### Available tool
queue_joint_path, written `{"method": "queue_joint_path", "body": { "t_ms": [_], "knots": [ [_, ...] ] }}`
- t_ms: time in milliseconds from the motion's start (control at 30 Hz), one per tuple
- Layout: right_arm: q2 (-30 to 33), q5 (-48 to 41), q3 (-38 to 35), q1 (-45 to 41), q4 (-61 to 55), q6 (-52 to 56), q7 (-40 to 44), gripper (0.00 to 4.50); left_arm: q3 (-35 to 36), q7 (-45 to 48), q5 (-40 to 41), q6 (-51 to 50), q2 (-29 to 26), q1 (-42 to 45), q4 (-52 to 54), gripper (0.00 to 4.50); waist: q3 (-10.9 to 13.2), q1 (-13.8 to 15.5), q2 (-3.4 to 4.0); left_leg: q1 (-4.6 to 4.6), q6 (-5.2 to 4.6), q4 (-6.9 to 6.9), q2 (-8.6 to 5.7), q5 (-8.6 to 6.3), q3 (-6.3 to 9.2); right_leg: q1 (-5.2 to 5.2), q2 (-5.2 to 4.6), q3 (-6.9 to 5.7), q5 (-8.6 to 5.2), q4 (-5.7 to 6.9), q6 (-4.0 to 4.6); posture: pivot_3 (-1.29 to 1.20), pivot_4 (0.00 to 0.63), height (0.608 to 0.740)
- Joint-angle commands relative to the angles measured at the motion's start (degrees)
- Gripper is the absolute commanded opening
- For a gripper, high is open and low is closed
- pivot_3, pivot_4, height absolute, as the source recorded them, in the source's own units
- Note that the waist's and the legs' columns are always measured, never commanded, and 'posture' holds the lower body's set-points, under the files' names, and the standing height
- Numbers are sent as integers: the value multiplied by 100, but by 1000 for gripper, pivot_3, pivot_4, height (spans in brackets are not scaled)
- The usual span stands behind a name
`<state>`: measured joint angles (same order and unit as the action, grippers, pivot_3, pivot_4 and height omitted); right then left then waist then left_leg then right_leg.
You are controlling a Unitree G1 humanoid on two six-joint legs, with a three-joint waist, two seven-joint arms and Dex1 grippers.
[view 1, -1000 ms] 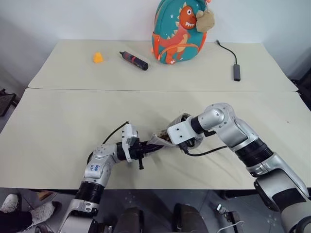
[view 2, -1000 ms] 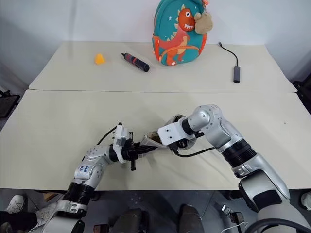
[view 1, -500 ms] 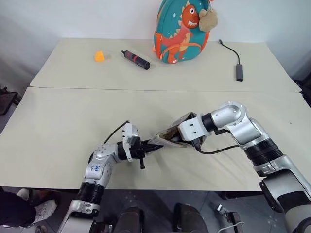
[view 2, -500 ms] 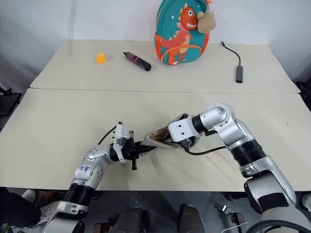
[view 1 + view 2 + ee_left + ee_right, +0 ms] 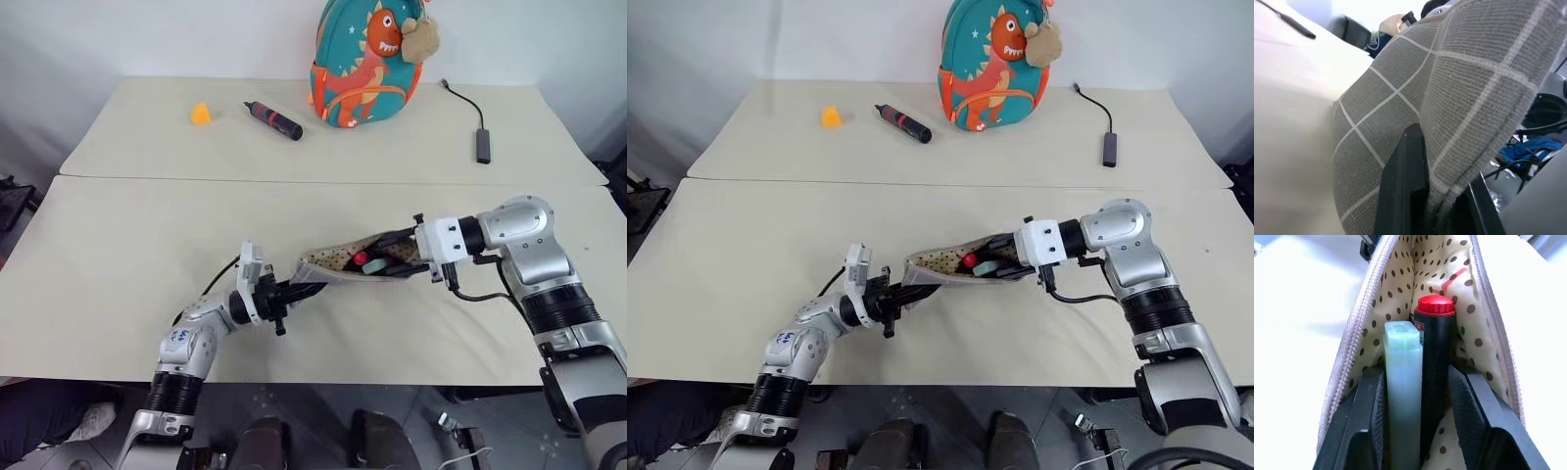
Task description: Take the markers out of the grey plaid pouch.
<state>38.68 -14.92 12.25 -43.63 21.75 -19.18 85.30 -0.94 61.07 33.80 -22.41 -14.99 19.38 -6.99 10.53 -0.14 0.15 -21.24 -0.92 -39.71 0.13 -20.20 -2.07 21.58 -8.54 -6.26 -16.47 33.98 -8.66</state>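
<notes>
the pouch (image 5: 338, 266) hangs stretched between the two arms, a little above the near worktop (image 5: 118, 264), with its open side turned up so the dotted lining shows. the left gripper (image 5: 292, 290) is clenched on the pouch's left end; in the left wrist view a black finger (image 5: 1403, 191) presses against the grey checked cloth. the right gripper (image 5: 397, 262) reaches into the open right end and has the two markers (image 5: 1420, 382) side by side between its part-open fingers (image 5: 1471, 421), not yet closed on them. one marker is pale green (image 5: 1401, 396), the other is black with a red end (image 5: 1435, 357). both are partly inside the pouch. on the far worktop lie an orange piece (image 5: 199, 115), a black marker with a red band (image 5: 271, 120), a backpack (image 5: 364, 64) and a cable with an adapter (image 5: 477, 143).
</notes>
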Motion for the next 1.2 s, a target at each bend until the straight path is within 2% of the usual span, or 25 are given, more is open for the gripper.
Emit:
{"method": "queue_joint_path", "body": {
  "t_ms": [33, 133, 167, 300, 367, 567, 733, 833, 1033, 1133, 1200],
  "knots": [
    [22, -556, -543, 65, -236, 700, -172, 1508, 52, 146, 73, 103, -92, -143, 292, 0, 0, 2, 0, 0, 0, 0, 0, 0, 0, 0, 0, 0, 0, 0, 0, 0, 150, 740],
    [170, -1178, -919, 205, -805, 1946, -428, 1468, 51, 172, 77, 116, -149, -229, 361, 0, 2, 5, 4, 0, 0, 0, 3, 0, 6, 0, 0, 0, 0, -1, 0, 0, 150, 740],
    [227, -1386, -1044, 250, -1001, 2346, -505, 1305, 53, 183, 87, 107, -169, -250, 379, 0, 5, 8, 8, 0, 0, 1, 8, 0, 7, 0, -1, 1, 0, -1, 0, 0, 150, 740],
    [431, -2115, -1552, 319, -1700, 3771, -970, 34, 76, 215, 117, 60, -200, -226, 361, 0, 7, 27, 12, -2, 0, 0, 16, 0, 9, 0, -2, 0, 0, -3, 1, 0, 150, 740],
    [453, -2208, -1663, 328, -1881, 4045, -1124, 9, 74, 224, 108, 55, -184, -178, 324, 0, 7, 27, 12, -2, 0, 1, 18, -1, 8, 0, -3, 0, 0, -4, 1, 0, 150, 740],
    [517, -1824, -1452, 652, -2200, 3895, -932, 9, 4, 271, 57, 74, -120, -28, 235, 0, 7, 34, 12, -3, 0, 6, -3, -1, 4, 0, -2, 0, 0, -6, 1, 0, 150, 740],
    [935, -1227, -1028, 438, -2261, 3953, -697, 9, -8, 342, 0, 129, -159, -45, 191, 0, 10, 25, 17, -4, -1, 7, -6, -1, -2, 3, -3, 1, 1, -7, 0, 0, 150, 740],
    [1131, -1186, -758, 296, -2369, 4311, -439, 9, -17, 347, -17, 150, -155, -83, 202, 0, 10, 23, 17, -4, -1, 8, -5, -1, -1, 3, -2, 1, 1, -8, 0, 0, 150, 740],
    [804, -495, -519, 6, -2046, 3620, -743, 1848, -84, 324, -72, 228, -107, -133, 225, 0, 10, 20, 17, -4, -1, 7, -4, -1, 0, 3, -2, 1, 1, -8, 0, 0, 150, 740],
    [842, -363, -290, -47, -2014, 3577, -429, 2845, -110, 322, -85, 249, -93, -149, 236, 0, 11, 31, 17, -5, -1, 8, -6, -1, -1, 3, -2, 0, 1, -9, 0, 0, 150, 740],
    [798, -309, -169, -63, -2033, 3553, -343, 2845, -121, 315, -89, 253, -88, -158, 250, 0, 10, 28, 17, -6, -1, 8, -7, -1, -1, 3, -2, -1, 1, -11, 0, 0, 150, 740]
  ]
}}
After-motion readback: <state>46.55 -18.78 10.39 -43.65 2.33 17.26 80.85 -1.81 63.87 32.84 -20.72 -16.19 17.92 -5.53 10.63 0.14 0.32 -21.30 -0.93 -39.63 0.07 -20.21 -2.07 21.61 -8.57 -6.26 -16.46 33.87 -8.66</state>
